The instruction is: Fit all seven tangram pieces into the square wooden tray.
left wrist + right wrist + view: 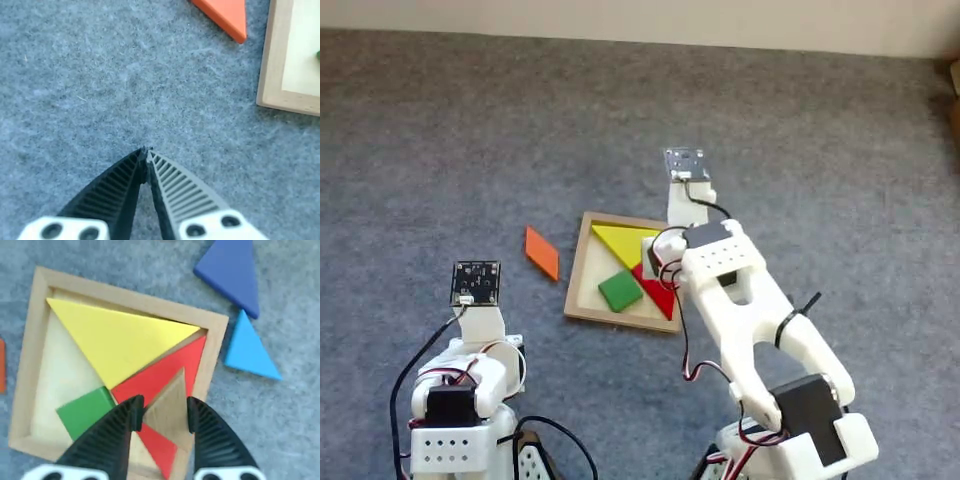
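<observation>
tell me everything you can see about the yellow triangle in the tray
The yellow triangle is a large, flat, right-angled piece with a matte, painted look and clean edges. It lies flat inside the wooden tray, with its long edge along one inner wall and its point aimed at the tray's middle. One short edge runs against the red triangle, and its point reaches the green square. The other short edge faces bare tray floor. Nothing rests on it.
</observation>
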